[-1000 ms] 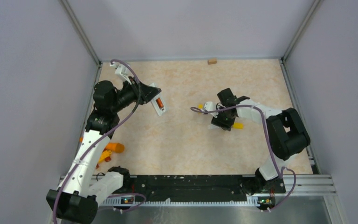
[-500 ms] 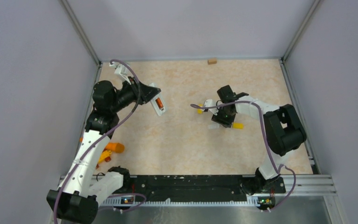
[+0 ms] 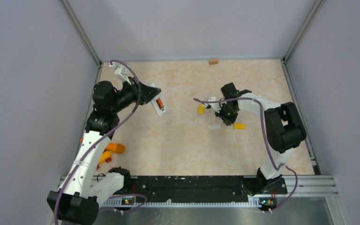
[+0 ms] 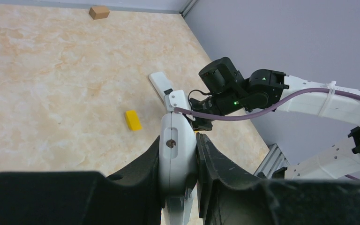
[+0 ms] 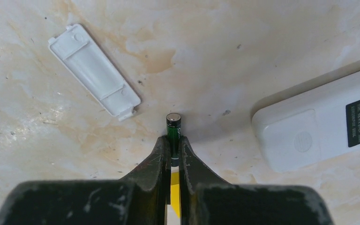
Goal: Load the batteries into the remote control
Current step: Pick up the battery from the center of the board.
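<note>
**Surroundings, right half of the bench point(image 3: 178, 145).** Loose white battery cover point(image 3: 214, 126) flat on the surface, just beside the right gripper point(image 5: 172, 140) on its near-left side, not touching. Second white remote point(image 5: 318, 129) flat on the surface, label side up, close to the fingertips on the far side, clear of them. One yellow block point(image 3: 201, 108) to the left of the right arm, another yellow block point(image 3: 239, 125) just beside it on the near-right. Small tan block point(image 3: 213, 61) against the far wall, well apart. Orange cylinder point(image 3: 117, 147) at near left, beside the left arm.

**Right gripper.** Pinches a dark battery point(image 5: 173, 125) lengthwise, fingers pressed flat against its sides. Silver end cap protruding past the fingertips, pointing at bare surface between cover and second remote. Contact with the bench: cannot tell.

**Left gripper point(image 4: 178, 150).** Clamps the remote control point(image 4: 172, 129) across its front and back faces, raised above the far-left part of the bench. Battery recess facing up in the top view, with an orange battery point(image 3: 160, 102) showing in it.

**Relative position.** Dark battery to the right of the remote control, well apart, with bare surface between the two.

**Edges and free room.** Walls on the left, far and right sides; metal rail point(image 3: 206, 183) along the near edge. Left gripper close to the left wall and far-left corner. Right gripper inside the right half, away from the right wall. Widest open surface at centre and near centre.
</note>
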Tool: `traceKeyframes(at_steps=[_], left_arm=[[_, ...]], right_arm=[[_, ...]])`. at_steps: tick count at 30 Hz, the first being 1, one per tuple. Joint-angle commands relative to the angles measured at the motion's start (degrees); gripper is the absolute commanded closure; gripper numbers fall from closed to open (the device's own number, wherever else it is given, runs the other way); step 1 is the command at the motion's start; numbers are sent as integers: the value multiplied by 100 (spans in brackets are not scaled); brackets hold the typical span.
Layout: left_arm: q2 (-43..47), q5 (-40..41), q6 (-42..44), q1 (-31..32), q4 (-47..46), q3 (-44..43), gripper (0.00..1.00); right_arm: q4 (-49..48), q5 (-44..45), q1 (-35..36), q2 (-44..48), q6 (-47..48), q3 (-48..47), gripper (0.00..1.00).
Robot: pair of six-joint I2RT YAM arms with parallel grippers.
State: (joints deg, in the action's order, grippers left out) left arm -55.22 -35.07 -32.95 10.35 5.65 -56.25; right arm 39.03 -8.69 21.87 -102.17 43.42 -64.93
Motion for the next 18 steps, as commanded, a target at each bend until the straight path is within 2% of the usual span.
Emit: traceKeyframes(at_steps=[1,5,10,15,18], left_arm=[[110,-16,-125,-42,-300,-9,100],[7,-46,-409,-37,-519,115,100],[-177,12,-795,-41,-851,189,100],[-426,-52,-1251,-37,-1226,353,100],[-608,-167,-1580,-33,-1443,451,100]], right_arm=[[-522,-635,-57,349,-509,-137,100],[-1266,-1352,-60,1122,-1248,-116,100],[-2567,-1973,-42,2171,-2403,374,100],[-4218,-2051,-20,3221,-3996,1045,100],[-4568,-1649,-24,3673,-5098,1171,100]])
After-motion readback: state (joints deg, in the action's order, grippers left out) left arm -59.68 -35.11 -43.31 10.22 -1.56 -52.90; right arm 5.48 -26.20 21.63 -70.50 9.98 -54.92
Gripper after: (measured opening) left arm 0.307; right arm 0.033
